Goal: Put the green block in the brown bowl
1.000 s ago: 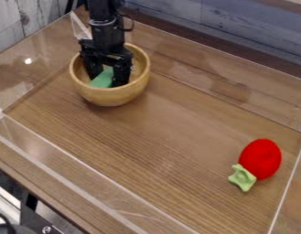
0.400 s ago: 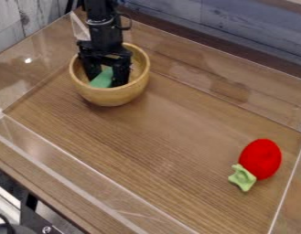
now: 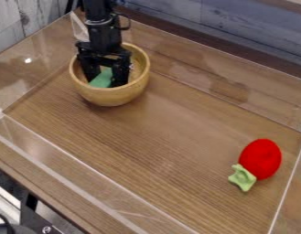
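The brown bowl (image 3: 125, 91) stands at the back left of the wooden table. Inside it lies the green block (image 3: 102, 80), partly hidden by my fingers. My gripper (image 3: 102, 73) points straight down into the bowl, its black fingers spread open on either side of the block. I cannot tell whether the fingers touch the block.
A red toy fruit with a green leaf (image 3: 259, 159) lies near the front right corner. Clear plastic walls (image 3: 67, 187) surround the wooden table (image 3: 165, 137). A grey plank-patterned backdrop runs behind.
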